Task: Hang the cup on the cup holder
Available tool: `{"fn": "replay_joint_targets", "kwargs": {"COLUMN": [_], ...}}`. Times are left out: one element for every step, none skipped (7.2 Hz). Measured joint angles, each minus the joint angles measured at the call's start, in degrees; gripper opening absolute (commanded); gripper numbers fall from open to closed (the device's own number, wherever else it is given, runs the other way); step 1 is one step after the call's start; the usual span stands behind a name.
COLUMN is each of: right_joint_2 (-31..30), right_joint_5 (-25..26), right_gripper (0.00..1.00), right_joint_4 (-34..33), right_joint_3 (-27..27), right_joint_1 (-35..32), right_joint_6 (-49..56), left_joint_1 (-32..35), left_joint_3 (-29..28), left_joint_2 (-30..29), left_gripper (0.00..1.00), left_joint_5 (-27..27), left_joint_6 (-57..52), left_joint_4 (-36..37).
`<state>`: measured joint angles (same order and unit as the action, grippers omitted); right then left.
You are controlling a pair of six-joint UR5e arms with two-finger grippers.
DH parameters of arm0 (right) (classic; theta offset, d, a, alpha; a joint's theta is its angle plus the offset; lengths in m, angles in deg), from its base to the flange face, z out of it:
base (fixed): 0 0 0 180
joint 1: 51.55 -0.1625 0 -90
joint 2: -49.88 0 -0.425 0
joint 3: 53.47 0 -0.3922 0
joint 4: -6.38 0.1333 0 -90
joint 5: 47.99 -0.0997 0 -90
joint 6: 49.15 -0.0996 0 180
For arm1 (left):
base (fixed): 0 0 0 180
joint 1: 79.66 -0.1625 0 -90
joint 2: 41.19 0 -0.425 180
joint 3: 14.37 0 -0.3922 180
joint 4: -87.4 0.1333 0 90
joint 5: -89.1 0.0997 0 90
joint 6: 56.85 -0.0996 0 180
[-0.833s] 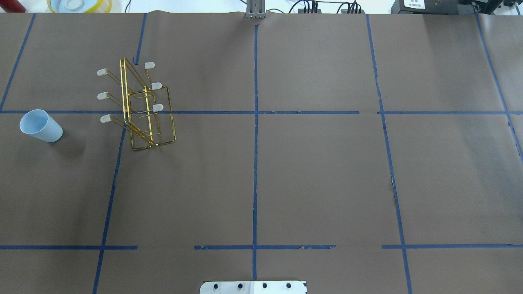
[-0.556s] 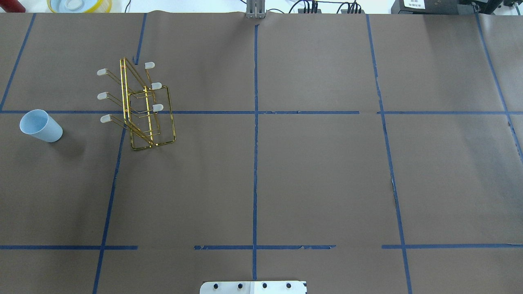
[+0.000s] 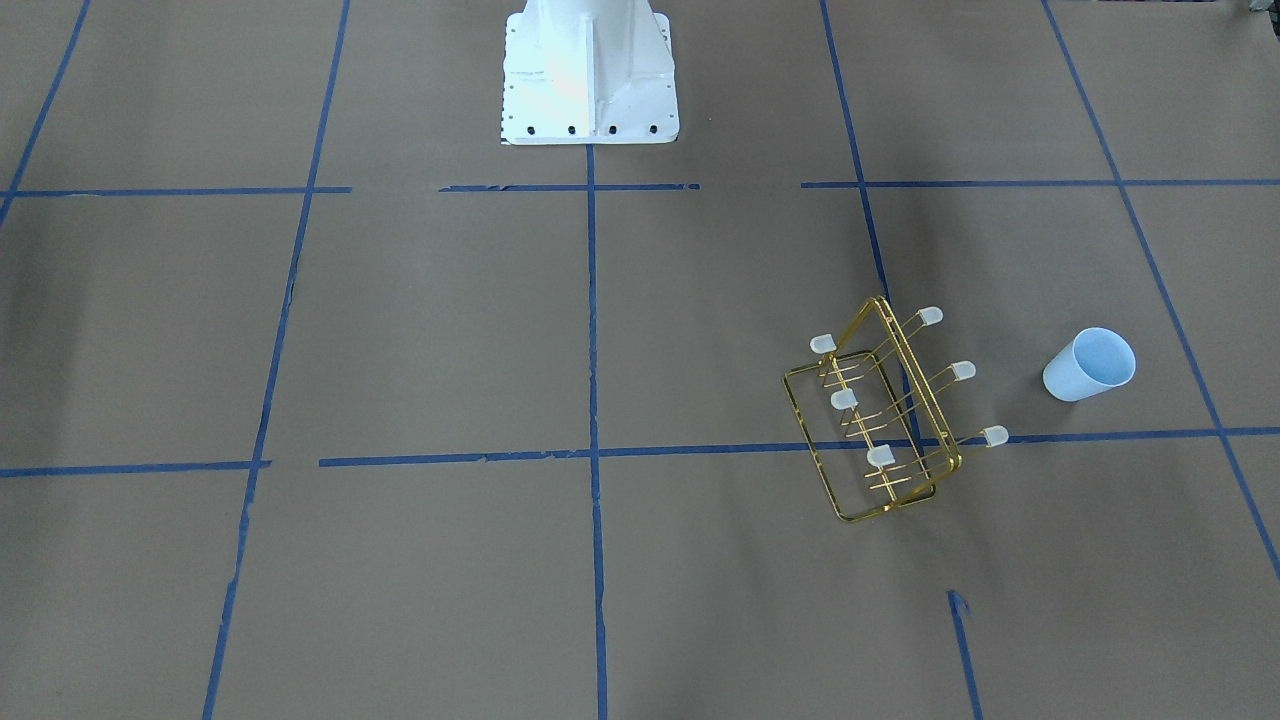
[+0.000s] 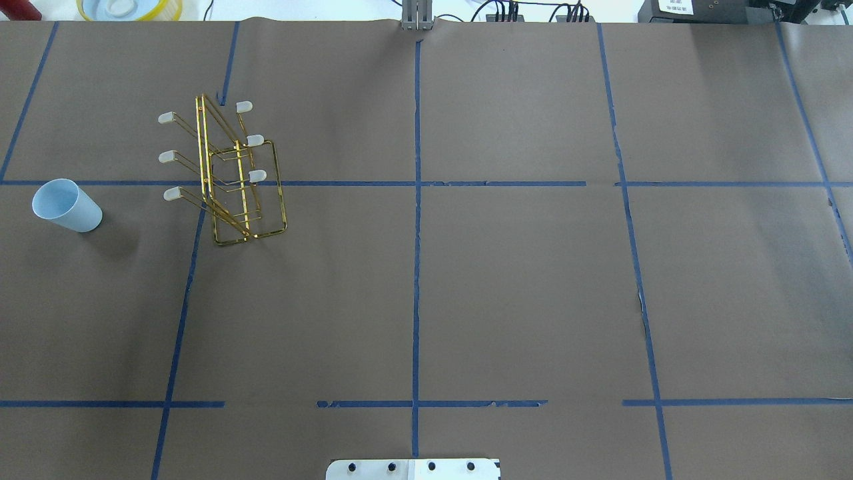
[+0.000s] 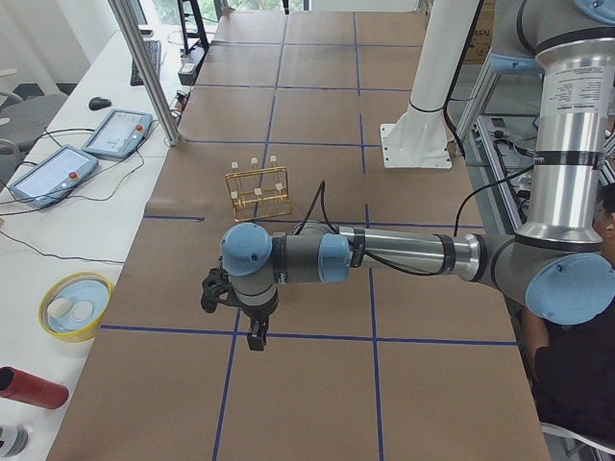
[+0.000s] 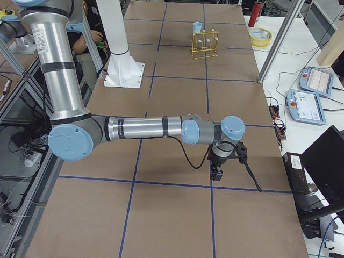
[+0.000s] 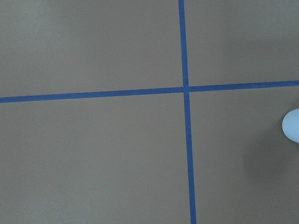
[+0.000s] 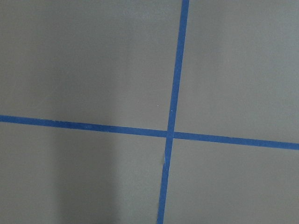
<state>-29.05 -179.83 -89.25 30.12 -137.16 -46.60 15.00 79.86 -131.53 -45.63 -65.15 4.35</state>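
Note:
The pale blue cup [image 4: 66, 205] stands upright, mouth up, at the table's far left; it also shows in the front view [image 3: 1088, 365], the right-side view [image 6: 198, 26] and at the left wrist view's right edge [image 7: 292, 125]. The gold wire cup holder [image 4: 233, 180] stands to its right, prongs bare [image 3: 880, 420] [image 5: 258, 192] [image 6: 205, 44]. My left gripper [image 5: 256, 334] hangs over the table near its left end. My right gripper [image 6: 216, 172] hangs over the right end. Both show only in side views; I cannot tell whether they are open or shut.
The white robot base [image 3: 588, 70] stands at the table's near edge. Off the table's far side are a yellow-rimmed bowl [image 4: 130, 8], a red cylinder [image 5: 29, 389], teach pendants [image 5: 53, 173] and a metal post [image 5: 144, 67]. Blue tape lines grid the brown table.

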Motion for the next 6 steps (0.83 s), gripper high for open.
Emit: {"fn": "replay_joint_targets", "kwargs": {"right_joint_2": [0.00,0.00,0.00,0.00,0.00,0.00], "right_joint_5": [0.00,0.00,0.00,0.00,0.00,0.00], "right_gripper": [1.00,1.00,1.00,1.00,1.00,1.00], "right_joint_4": [0.00,0.00,0.00,0.00,0.00,0.00], "right_joint_3": [0.00,0.00,0.00,0.00,0.00,0.00], "right_joint_1": [0.00,0.00,0.00,0.00,0.00,0.00], "right_joint_6": [0.00,0.00,0.00,0.00,0.00,0.00], "left_joint_1": [0.00,0.00,0.00,0.00,0.00,0.00], "left_joint_3": [0.04,0.04,0.04,0.22,0.48,0.88], "left_joint_2": [-0.04,-0.11,-0.22,-0.47,-0.72,-0.91], "left_gripper": [1.00,1.00,1.00,1.00,1.00,1.00], "left_joint_5": [0.00,0.02,0.07,0.13,0.10,-0.03], "left_joint_6": [0.02,0.03,0.06,0.09,0.08,0.05], "left_joint_4": [-0.11,-0.56,-1.02,-1.24,-1.41,-1.57]}}
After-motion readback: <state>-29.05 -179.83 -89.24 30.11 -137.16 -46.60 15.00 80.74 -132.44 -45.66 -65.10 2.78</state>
